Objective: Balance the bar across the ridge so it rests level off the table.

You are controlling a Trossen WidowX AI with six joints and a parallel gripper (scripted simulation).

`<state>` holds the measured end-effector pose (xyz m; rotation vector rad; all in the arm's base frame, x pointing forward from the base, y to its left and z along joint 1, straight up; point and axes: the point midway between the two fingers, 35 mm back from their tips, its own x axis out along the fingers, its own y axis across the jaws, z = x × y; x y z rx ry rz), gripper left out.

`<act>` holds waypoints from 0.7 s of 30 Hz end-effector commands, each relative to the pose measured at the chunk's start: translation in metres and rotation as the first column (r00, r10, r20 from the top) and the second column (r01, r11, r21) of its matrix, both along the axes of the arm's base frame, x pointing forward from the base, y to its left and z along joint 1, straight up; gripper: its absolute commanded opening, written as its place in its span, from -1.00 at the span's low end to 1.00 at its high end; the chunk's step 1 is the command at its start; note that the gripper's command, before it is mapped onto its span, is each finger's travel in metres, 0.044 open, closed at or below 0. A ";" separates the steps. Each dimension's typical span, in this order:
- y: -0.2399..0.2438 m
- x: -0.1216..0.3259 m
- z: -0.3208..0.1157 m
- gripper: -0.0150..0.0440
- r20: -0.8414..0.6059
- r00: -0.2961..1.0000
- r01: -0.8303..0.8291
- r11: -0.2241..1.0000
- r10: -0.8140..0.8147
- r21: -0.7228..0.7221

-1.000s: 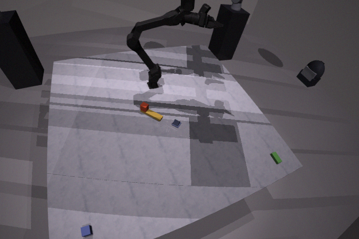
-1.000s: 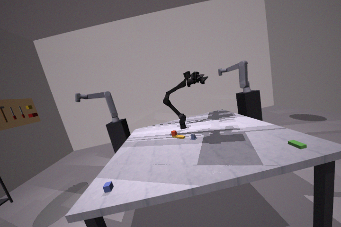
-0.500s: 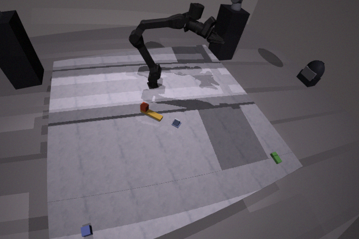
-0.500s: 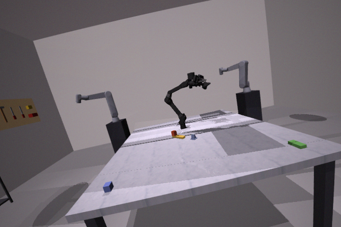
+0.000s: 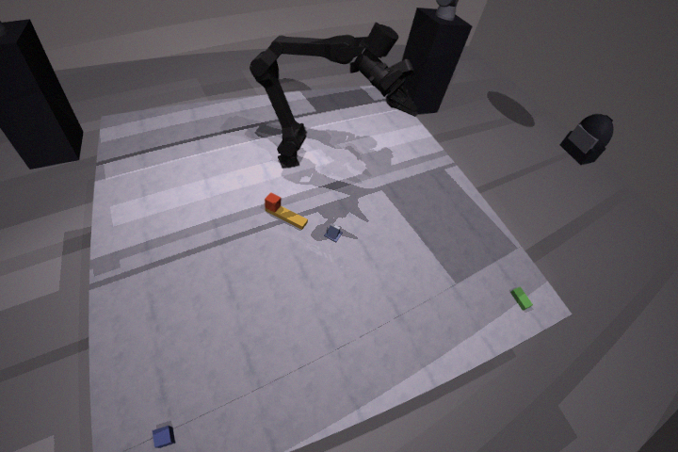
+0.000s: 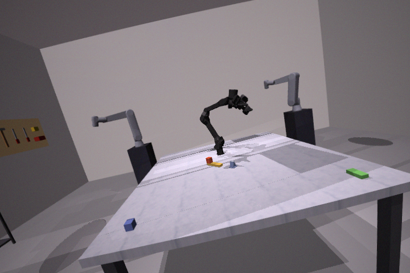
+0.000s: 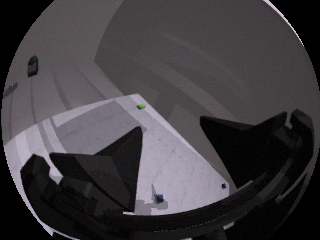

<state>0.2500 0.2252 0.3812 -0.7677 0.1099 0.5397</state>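
Note:
The yellow bar (image 5: 292,217) (image 6: 216,164) lies flat on the table (image 5: 217,330) (image 6: 196,206). A red cube (image 5: 272,202) (image 6: 208,160) sits on the bar's left end. The small blue-grey ridge (image 5: 333,232) (image 6: 232,164) (image 7: 159,198) stands a short way right of the bar's other end, apart from it, with nothing on it. My gripper (image 5: 412,110) (image 6: 249,111) (image 7: 171,124) is open and empty, high above the table and to the right of the bar and ridge. The bar cannot be made out in the wrist view.
A green block (image 5: 521,298) (image 6: 357,173) (image 7: 141,106) lies near the table's right corner. A blue cube (image 5: 163,436) (image 6: 130,224) (image 7: 223,185) lies near the front left corner. Two grey arms on dark pedestals (image 5: 24,95) (image 6: 299,125) stand beyond the table.

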 end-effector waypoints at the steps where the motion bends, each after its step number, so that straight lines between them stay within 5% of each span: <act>1: -0.008 0.012 -0.017 0.58 -0.037 0.999 0.022 0.997 -0.024 -0.069; 21: -0.080 0.060 -0.087 0.58 -0.239 0.949 0.124 0.938 -0.208 -0.323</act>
